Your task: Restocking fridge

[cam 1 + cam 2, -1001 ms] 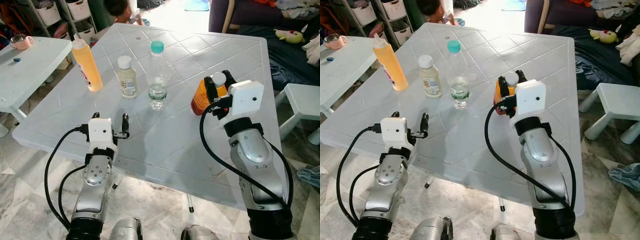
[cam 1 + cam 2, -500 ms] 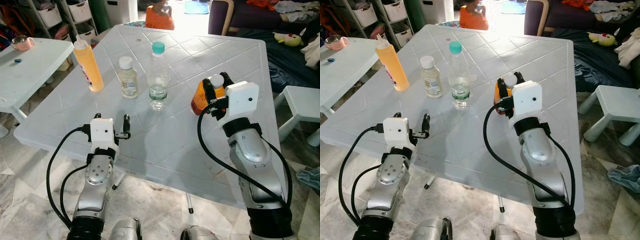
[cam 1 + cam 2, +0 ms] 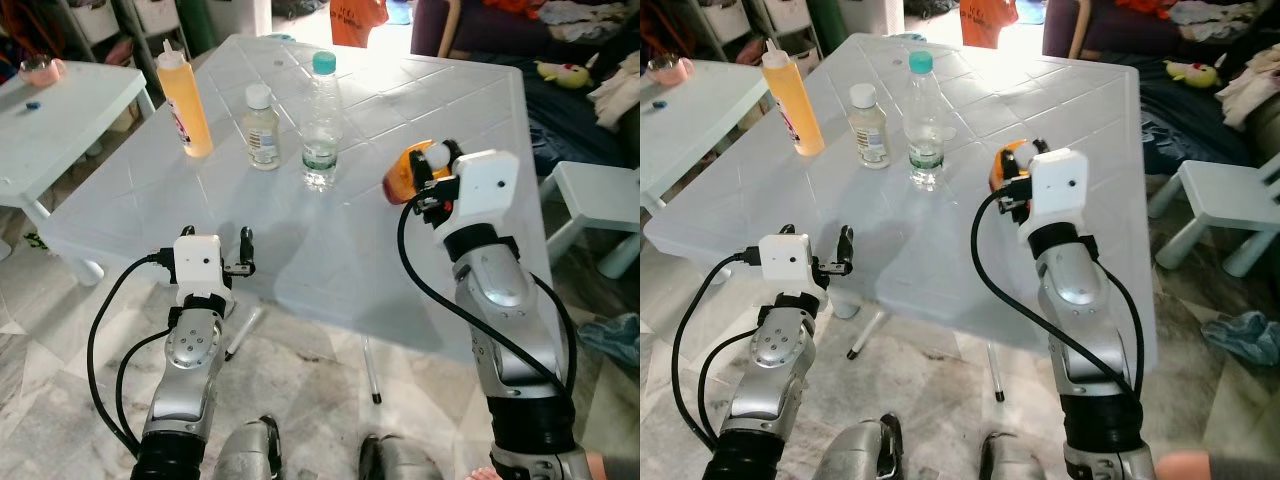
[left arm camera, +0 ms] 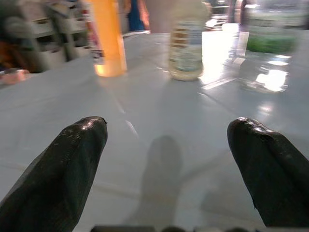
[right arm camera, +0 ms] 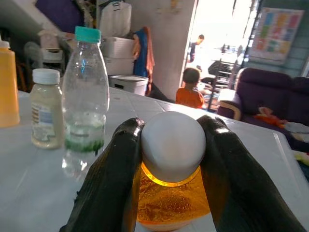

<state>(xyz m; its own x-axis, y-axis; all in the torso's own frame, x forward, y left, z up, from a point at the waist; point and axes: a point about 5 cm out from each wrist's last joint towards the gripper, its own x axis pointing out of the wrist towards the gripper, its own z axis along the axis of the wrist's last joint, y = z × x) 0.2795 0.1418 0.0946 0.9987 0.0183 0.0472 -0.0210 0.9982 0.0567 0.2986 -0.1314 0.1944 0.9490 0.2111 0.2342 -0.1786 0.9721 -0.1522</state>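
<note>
My right gripper (image 3: 432, 168) is shut on a small orange juice bottle (image 3: 403, 180) with a round white cap (image 5: 173, 152), its fingers (image 5: 113, 179) clamped on either side of the neck. It holds the bottle tilted over the right part of the white table (image 3: 330, 250). My left gripper (image 3: 218, 237) stands open over the table's near edge, with nothing between its fingers (image 4: 63, 164). Farther back stand a tall orange squeeze bottle (image 3: 186, 100), a small pale bottle (image 3: 261, 128) with a white cap and a clear water bottle (image 3: 321, 120) with a teal cap.
A second white table (image 3: 60, 110) with a pink cup (image 3: 38, 70) stands at the left. At the right are a white stool (image 3: 600, 200) and a dark sofa (image 3: 570, 95). A person in orange (image 3: 355, 20) is beyond the table's far end.
The whole picture has shifted: the camera has drawn back from the table. My right gripper still holds the juice bottle. The person in orange has moved along the far end.
</note>
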